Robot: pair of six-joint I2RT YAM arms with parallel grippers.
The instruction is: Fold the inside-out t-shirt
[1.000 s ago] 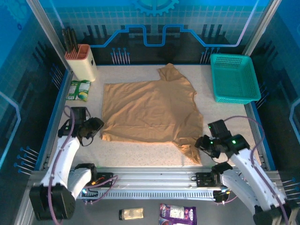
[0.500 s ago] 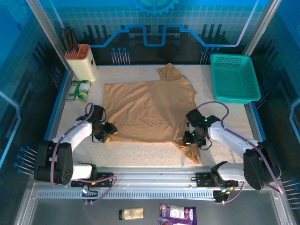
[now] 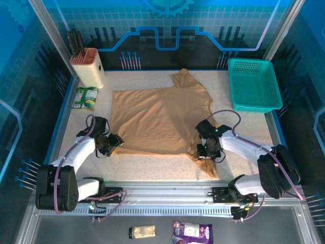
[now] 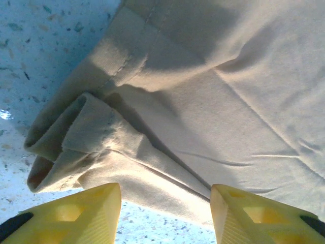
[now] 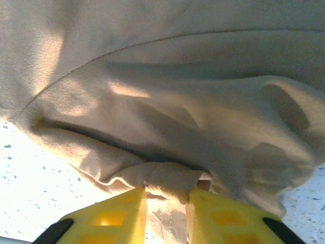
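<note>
1. Far-left corner of the table (image 3: 152, 165): knife block (image 3: 87, 65) with dark handles sticking up. A green packet (image 3: 85, 97) lies flat just in front of it.
2. The left gripper (image 3: 115, 143) is down at the near-left corner of the t-shirt (image 3: 160, 119). In the wrist view the gripper (image 4: 165, 203) has its yellow fingers (image 4: 91, 213) well apart. The rolled-over hem corner of the shirt (image 4: 228, 101) lies between and just ahead of them, and nothing is clamped.
3. T-shirt is spread flat mid-table, tan, mostly smooth.
   - One sleeve (image 3: 185, 79) points to the far edge.
   - The other sleeve (image 3: 208, 165) is bunched at the near-right corner.
   - The near hem is folded over at the left corner, with seam stitching showing.
4. In front of the rail, off the table, there is a small bottle (image 3: 142, 232) lying on its side. A purple pouch (image 3: 192, 232) is just to its right.
5. The right gripper (image 3: 205, 152) is on the near-right side of the shirt, where the sleeve meets the body. In the wrist view the gripper (image 5: 166, 195) has its fingers (image 5: 117, 216) drawn close together. A raised fold of the shirt (image 5: 177, 76) lies in the narrow gap, not yet pinched, and cloth is heaped up beyond the tips.
6. Far-right corner: teal mesh basket (image 3: 254, 84), well apart from the shirt.
</note>
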